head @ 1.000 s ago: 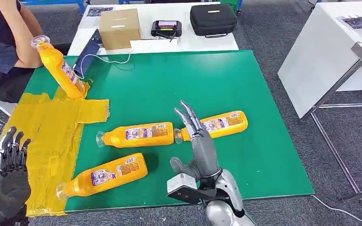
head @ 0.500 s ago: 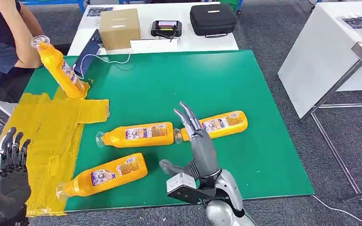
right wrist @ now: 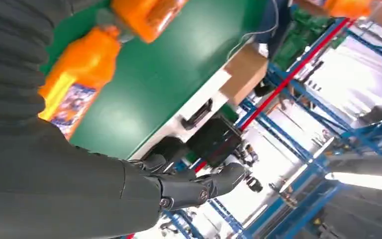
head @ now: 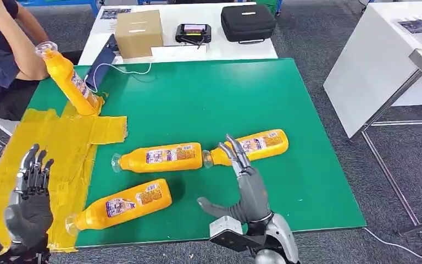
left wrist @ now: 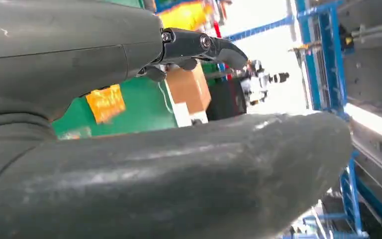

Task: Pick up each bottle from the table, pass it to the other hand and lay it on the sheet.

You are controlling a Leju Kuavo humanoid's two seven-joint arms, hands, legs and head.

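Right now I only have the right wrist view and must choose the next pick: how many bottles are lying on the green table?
Observer: Three lie flat: the right bottle, the middle bottle and the near bottle.
Operator: Which is closest to the right robot hand?
Observer: The right bottle. The right robot hand has its fingertips near that bottle's neck and holds nothing.
Operator: Is the left robot hand ready to receive?
Observer: The left robot hand is raised at the near end of the yellow sheet, fingers apart and empty.
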